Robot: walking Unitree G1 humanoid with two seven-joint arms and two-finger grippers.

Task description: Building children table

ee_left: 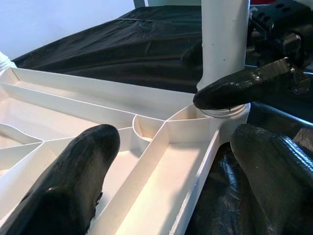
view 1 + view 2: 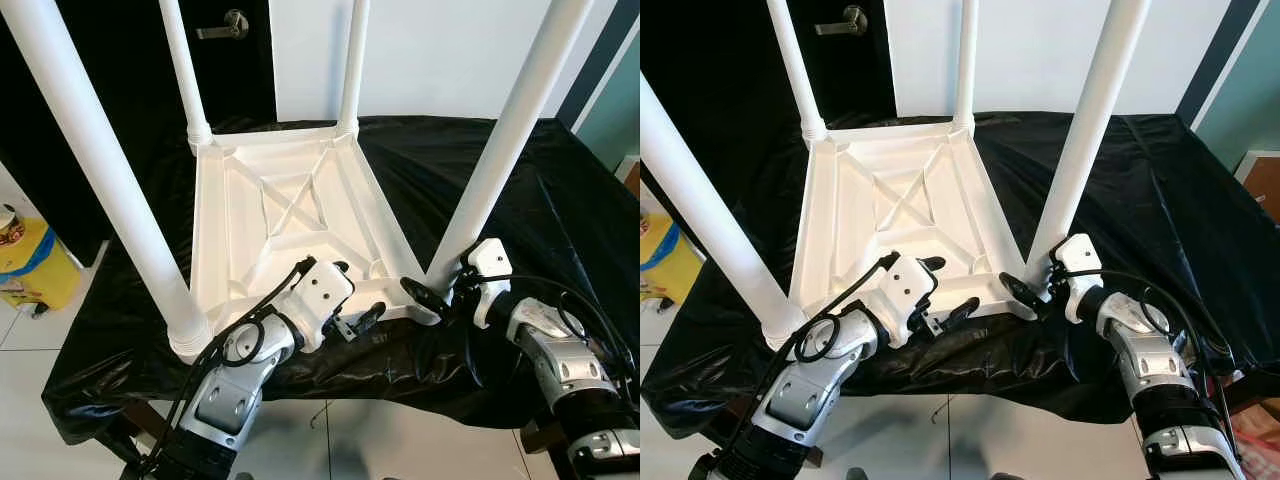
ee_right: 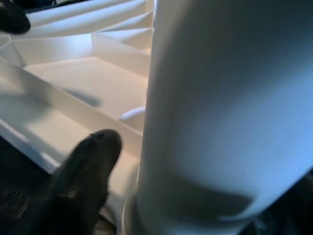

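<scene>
White kids' table (image 2: 290,200) sits upside down mid-frame on a black sheet (image 2: 560,220), four legs up; right tool (image 2: 432,290) is open round the base of the lower-right leg (image 2: 490,170); left tool (image 2: 335,300) hangs open over the near rim, lower centre.

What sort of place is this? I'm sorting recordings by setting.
Probably a room in a home, used as a workspace: a dark door with a lever handle, white tiled floor, and a black sheet under an upturned white table.
</scene>
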